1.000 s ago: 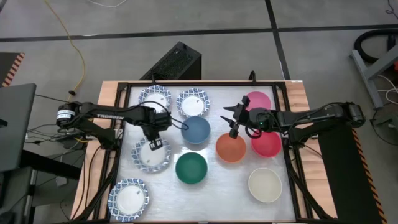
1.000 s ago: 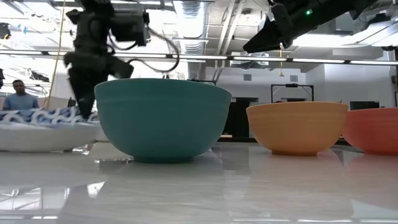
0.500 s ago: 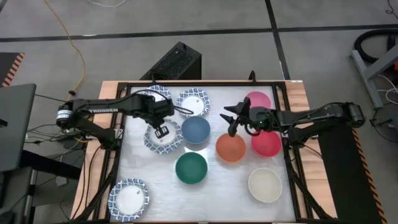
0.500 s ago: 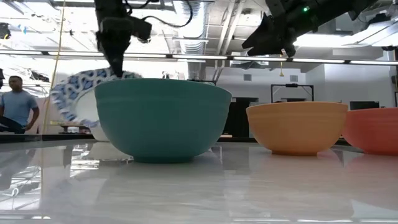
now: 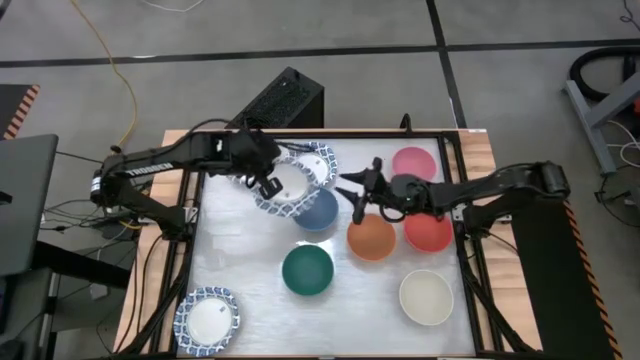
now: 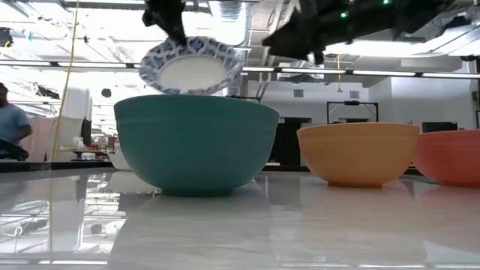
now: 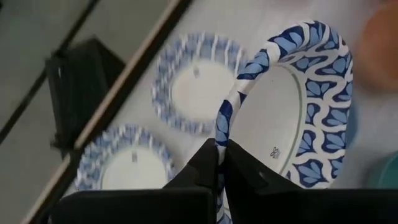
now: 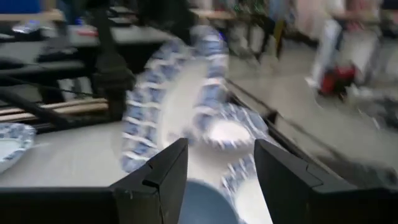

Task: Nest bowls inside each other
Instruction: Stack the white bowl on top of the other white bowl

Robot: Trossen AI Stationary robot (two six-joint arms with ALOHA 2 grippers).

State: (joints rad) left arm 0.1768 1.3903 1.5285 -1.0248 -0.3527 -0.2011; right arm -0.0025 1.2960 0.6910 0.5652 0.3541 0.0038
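Bowls spread over the table (image 5: 240, 300): a patterned bowl (image 5: 285, 185) hangs tilted above the blue bowl (image 5: 318, 212), its rim pinched by the left gripper (image 5: 265, 183). 2 more patterned bowls (image 7: 198, 82) lie behind. Right gripper (image 5: 358, 190), fingers apart, hovers near the orange bowl (image 5: 371, 238).
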